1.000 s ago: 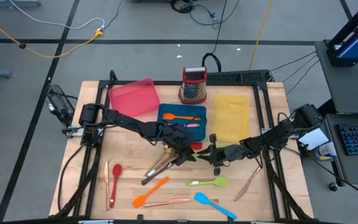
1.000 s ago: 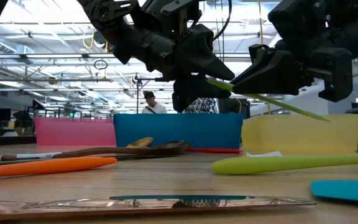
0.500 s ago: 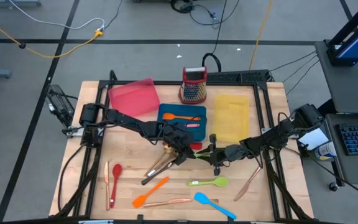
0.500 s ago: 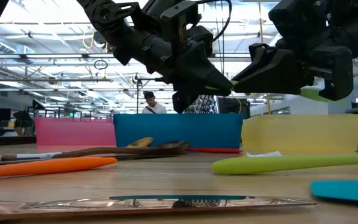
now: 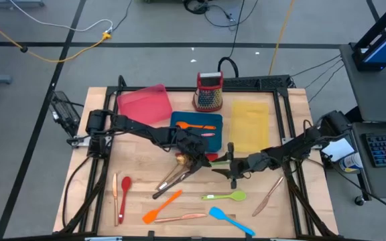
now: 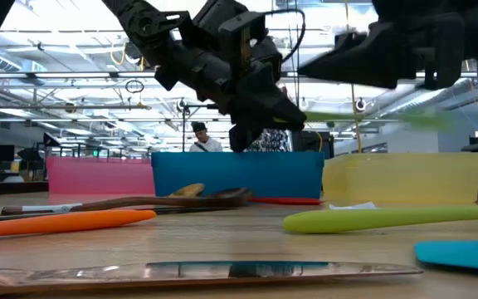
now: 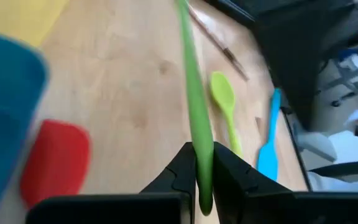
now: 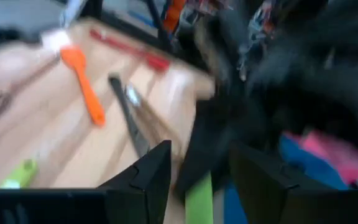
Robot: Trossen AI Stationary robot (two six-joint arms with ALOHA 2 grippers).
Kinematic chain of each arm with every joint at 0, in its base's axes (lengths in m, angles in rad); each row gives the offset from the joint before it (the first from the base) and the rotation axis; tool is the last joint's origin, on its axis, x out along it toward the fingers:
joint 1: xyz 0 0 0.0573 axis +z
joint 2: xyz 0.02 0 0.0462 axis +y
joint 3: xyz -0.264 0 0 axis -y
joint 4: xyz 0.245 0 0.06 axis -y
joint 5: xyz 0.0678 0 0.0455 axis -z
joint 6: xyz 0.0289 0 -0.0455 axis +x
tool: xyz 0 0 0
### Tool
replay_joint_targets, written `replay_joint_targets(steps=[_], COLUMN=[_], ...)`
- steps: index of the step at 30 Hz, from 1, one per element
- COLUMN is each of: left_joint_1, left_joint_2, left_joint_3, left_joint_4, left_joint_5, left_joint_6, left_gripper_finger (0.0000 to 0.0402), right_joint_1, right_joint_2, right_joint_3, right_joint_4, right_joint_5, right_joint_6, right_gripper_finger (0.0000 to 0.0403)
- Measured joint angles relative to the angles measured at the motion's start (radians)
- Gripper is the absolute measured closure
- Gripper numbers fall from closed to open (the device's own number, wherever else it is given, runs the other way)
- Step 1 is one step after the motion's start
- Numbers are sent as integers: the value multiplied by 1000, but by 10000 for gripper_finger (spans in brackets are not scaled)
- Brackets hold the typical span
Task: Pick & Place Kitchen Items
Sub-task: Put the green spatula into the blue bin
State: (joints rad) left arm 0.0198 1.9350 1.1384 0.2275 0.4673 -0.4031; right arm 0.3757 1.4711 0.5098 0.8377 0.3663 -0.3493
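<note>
Above the table's middle, my left gripper [image 5: 204, 159] is shut on a slim green utensil [image 6: 363, 119]. The utensil sticks out about level toward the table's right side, clear of the table. My right gripper [image 5: 221, 163] faces the left one and is open. Its fingers [image 8: 157, 174] stand on either side of the utensil's other end [image 8: 197, 200]; I cannot tell whether they touch it. Several other utensils lie on the wood below: a green spoon [image 5: 225, 196], a blue spatula [image 5: 230, 219] and an orange spatula [image 5: 161, 206]. My left gripper pinches the green utensil's thin handle [image 7: 201, 163] between its two fingers, close to one end. The fingers lie along the handle, which runs straight out ahead of them. The utensil is lifted clear of the table, about level.
At the back stand a pink tray [image 5: 143, 104], a blue tray [image 5: 179, 127] holding an orange and a pink utensil, a yellow tray [image 5: 250, 124] and a red grater [image 5: 208, 92]. A red spatula [image 7: 55, 162], dark spoons [image 5: 173, 177], a copper knife [image 5: 268, 195] and a red spoon [image 5: 124, 187] lie around.
My left gripper has shut on the green utensil's handle. My right gripper has opened and gone up. The utensil, which slanted down toward the right, now sticks out about level from the left gripper.
</note>
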Motion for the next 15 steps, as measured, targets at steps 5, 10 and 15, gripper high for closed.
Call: replay_joint_targets(steps=[5, 10, 15], left_joint_1=[23, 47, 61], left_joint_2=[-4, -48, -145], left_joint_3=[0, -1, -1], left_joint_4=[-25, -62, -185], left_joint_5=[6, 7, -61], left_joint_6=[2, 39, 123], left_gripper_finger=[368, 373, 368], right_joint_1=[14, 15, 15], right_joint_2=[-72, -150, -203], right_joint_3=[-3, -2, -2], right_joint_4=[9, -11, -27], right_joint_5=[1, 1, 2], right_joint_6=[-88, -108, -109], right_gripper_finger=[239, 238, 240])
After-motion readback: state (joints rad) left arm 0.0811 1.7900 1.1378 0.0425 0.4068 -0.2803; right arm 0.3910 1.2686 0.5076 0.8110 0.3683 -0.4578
